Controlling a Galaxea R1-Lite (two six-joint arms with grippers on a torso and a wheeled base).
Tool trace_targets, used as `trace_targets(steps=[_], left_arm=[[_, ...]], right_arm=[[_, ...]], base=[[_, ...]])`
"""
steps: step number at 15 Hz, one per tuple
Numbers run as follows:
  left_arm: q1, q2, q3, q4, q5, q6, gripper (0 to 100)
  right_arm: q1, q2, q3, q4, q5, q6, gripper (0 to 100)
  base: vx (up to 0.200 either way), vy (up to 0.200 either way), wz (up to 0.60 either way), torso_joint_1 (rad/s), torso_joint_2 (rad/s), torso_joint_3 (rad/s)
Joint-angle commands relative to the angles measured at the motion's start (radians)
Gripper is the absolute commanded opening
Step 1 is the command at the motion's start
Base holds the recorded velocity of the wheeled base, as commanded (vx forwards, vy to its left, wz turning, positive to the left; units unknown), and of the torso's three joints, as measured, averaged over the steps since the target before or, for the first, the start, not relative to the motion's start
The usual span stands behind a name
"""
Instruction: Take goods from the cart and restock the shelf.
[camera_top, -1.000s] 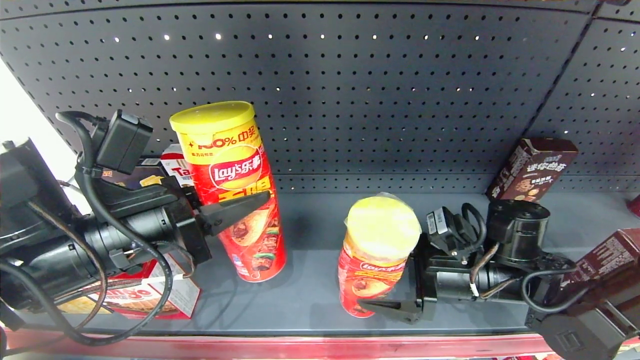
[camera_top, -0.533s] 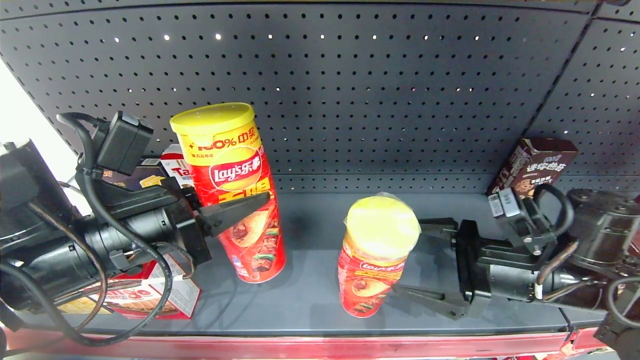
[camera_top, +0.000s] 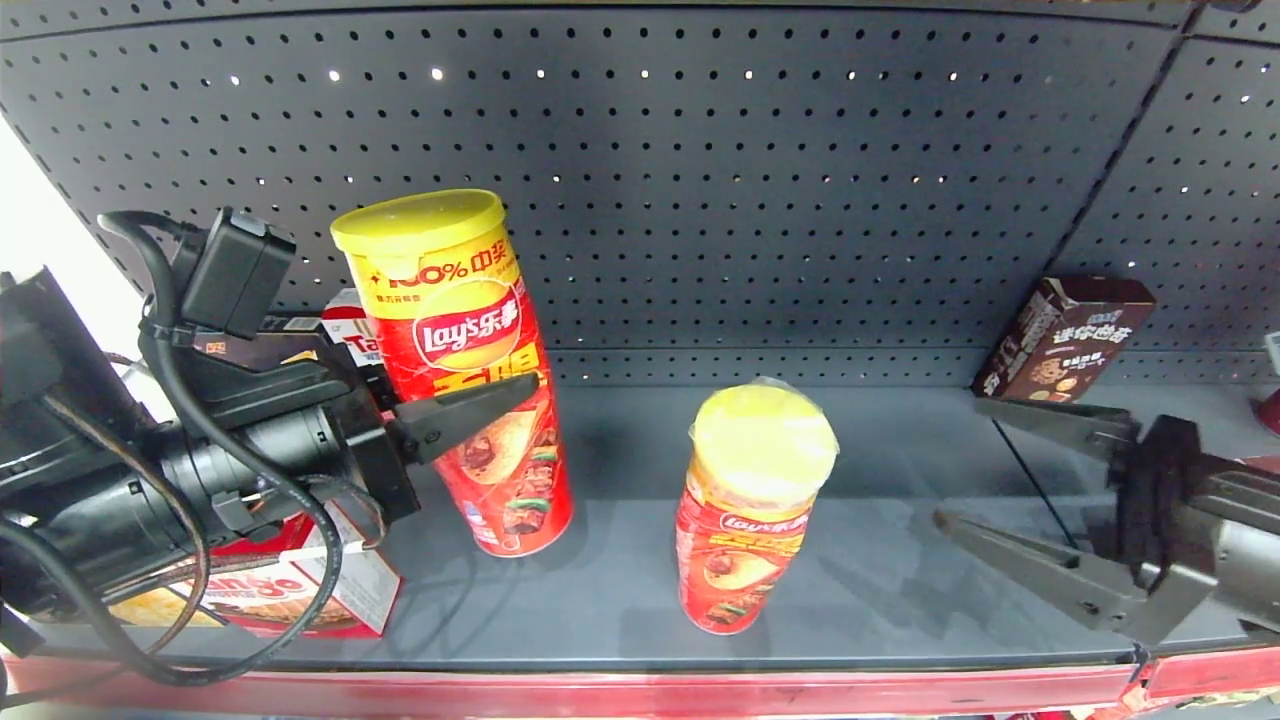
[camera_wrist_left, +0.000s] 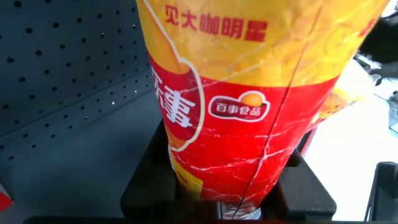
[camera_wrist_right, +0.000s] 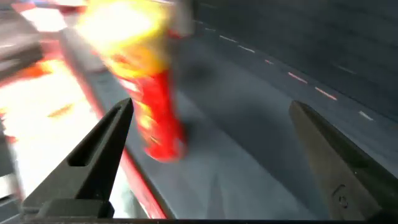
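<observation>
A tall red chips can with a yellow lid (camera_top: 470, 370) leans on the left of the shelf. My left gripper (camera_top: 480, 400) is shut on its middle, with one finger (camera_top: 470, 410) across the front; the can's wall (camera_wrist_left: 236, 124) shows close up in the left wrist view. I cannot tell whether its base touches the shelf floor (camera_top: 620, 590). A shorter chips can (camera_top: 750, 510) stands upright mid-shelf with nothing holding it. My right gripper (camera_top: 955, 462) is open to its right, well apart from it. The right wrist view shows the same open gripper (camera_wrist_right: 211, 104) and the blurred short can (camera_wrist_right: 149, 93) beyond it.
A brown cookie box (camera_top: 1065, 340) leans against the pegboard back panel (camera_top: 700, 200) at the right. A red biscuit box (camera_top: 290, 590) lies under the left arm, with more boxes (camera_top: 350, 335) behind it. The red shelf lip (camera_top: 600, 692) runs along the front. Bare floor separates the cans.
My right gripper has drawn back from the short can to the right, staying open; the can stays upright. The left gripper and tall can shifted slightly up.
</observation>
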Motion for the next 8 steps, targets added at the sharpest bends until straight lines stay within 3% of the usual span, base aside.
trace_targets(steps=[1,3,6,8], left_arm=[[0.000,0.000,-0.001,0.000,0.000,0.001,0],[-0.005,0.000,0.000,0.000,-0.002,0.002,0],[-0.007,0.000,0.002,0.000,-0.002,0.002,0],[-0.008,0.001,-0.006,-0.001,-0.002,0.004,0]], right_arm=[[-0.036,-0.286,0.027,0.203,-0.213,-0.001,100],[-0.027,-0.452,0.101,0.332,-0.336,-0.001,100],[-0.053,-0.690,0.229,0.490,-0.399,0.002,100],[-0.159,-0.897,0.341,0.677,-0.483,0.048,100]], base=[[0.000,0.000,0.00,0.000,0.00,0.000],[0.000,0.000,0.00,0.000,0.00,0.000],[0.000,0.000,0.00,0.000,0.00,0.000],[0.000,0.000,0.00,0.000,0.00,0.000]])
